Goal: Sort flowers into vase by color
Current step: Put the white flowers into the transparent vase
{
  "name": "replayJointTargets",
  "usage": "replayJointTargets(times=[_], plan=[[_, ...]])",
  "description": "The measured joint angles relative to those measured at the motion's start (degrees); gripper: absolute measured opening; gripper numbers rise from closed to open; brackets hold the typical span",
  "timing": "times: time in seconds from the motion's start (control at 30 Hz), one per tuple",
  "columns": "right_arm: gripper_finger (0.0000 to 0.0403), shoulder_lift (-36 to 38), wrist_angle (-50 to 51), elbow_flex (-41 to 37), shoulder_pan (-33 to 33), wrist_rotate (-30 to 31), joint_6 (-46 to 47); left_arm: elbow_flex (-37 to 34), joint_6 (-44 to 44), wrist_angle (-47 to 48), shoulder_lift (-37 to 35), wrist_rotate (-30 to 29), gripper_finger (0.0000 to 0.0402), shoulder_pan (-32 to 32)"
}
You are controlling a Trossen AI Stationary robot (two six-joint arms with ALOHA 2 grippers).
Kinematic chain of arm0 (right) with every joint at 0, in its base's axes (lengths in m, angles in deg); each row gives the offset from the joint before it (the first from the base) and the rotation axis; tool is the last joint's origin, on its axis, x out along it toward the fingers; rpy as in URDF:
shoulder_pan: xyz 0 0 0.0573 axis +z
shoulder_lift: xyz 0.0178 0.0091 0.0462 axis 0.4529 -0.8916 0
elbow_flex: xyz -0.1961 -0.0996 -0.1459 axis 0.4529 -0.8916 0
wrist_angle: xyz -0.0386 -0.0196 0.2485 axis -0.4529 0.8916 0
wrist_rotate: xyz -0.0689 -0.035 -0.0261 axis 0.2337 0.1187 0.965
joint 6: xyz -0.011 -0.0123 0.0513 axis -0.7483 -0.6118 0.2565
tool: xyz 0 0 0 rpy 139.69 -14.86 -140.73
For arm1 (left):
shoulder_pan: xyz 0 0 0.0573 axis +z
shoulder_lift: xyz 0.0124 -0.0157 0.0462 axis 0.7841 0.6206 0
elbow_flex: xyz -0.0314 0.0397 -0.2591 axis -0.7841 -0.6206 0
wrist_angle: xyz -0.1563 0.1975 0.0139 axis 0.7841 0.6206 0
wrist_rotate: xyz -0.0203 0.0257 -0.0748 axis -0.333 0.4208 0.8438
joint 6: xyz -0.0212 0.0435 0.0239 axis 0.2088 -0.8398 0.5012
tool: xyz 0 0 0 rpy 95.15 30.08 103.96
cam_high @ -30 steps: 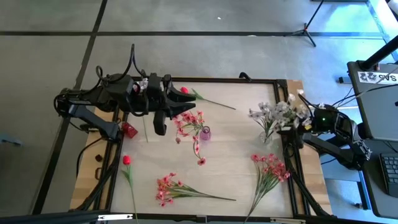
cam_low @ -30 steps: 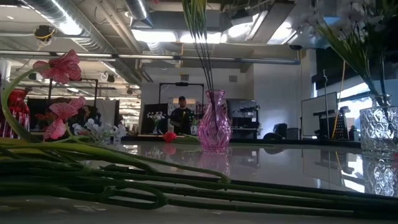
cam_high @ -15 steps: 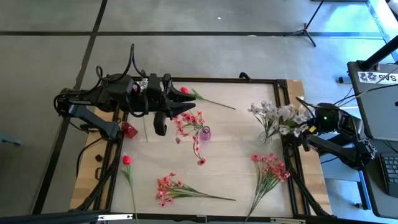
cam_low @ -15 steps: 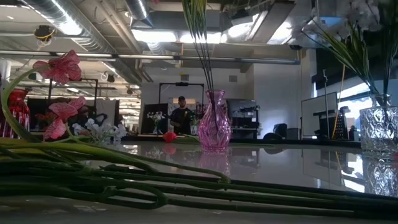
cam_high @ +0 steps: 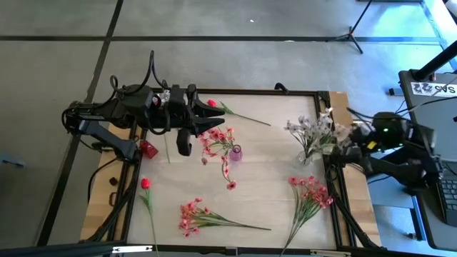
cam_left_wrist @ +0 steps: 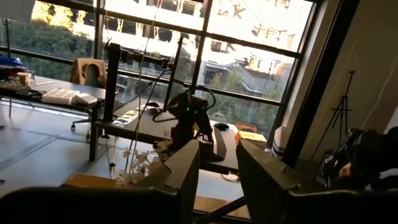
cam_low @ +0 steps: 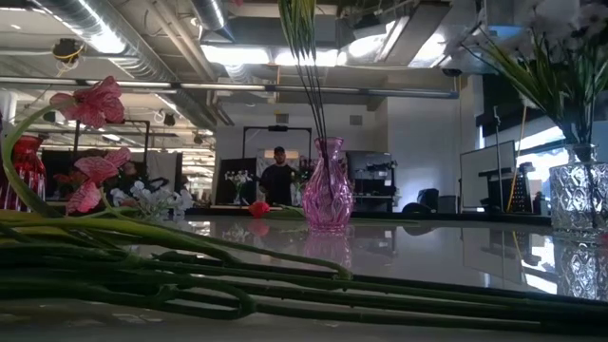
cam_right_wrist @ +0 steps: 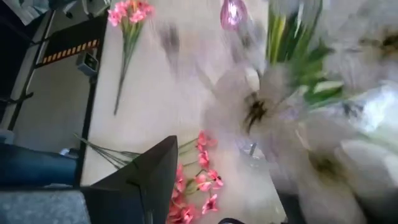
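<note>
My right gripper (cam_high: pixel 351 137) releases thin-stemmed white flowers (cam_high: pixel 314 132) in the faceted clear vase (cam_high: pixel 307 155) (cut-glass texture); left gripper (cam_left_wrist: pixel 217 168) idles, fingers parted, empty.

Setting: open-plan robotics lab or workshop in an office building.

The black-framed work surface (cam_high: pixel 271 153) stands on a grey concrete floor (cam_high: pixel 235 64), with a tripod base (cam_high: pixel 351 37) beyond it. The low view shows exposed ceiling ducts (cam_low: pixel 104 38), strip lights (cam_low: pixel 252 54), a person (cam_low: pixel 278 177) and other benches. The left wrist view shows tall windows (cam_left_wrist: pixel 186 56), desks (cam_left_wrist: pixel 56 93) and another robot arm (cam_left_wrist: pixel 186 118).
</note>
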Motion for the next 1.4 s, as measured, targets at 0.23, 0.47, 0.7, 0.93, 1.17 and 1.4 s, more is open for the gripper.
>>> replayJointTargets(times=[0.23,0.47,0.7,0.93,1.17,1.4], plan=[[0.0237,-6.5,2.7,14.9,0.0,2.7,4.5,0.0,0.8,0.0,0.0,0.0,0.0106,0.0],[0.0237,-9.8,2.6,20.9,0.0,5.7,11.6,0.0,1.5,1.2,0.0,0.0,0.0106,-0.2],[0.0237,-11.9,-4.7,23.7,0.0,4.9,21.1,0.0,2.5,5.9,-0.7,-0.3,0.0106,-0.4],[0.0237,-13.7,-27.1,30.8,0.0,6.6,29.3,0.0,20.1,29.5,-1.0,-24.5,0.0106,2.5],[0.0237,-15.8,-35.2,36.5,0.0,13.4,28.7,-0.8,46.3,56.1,-0.9,-32.7,0.0106,18.7],[0.0237,-17.2,-34.0,34.1,0.0,16.5,26.6,-16.9,45.7,54.0,-0.6,-17.6,0.0106,36.4]])
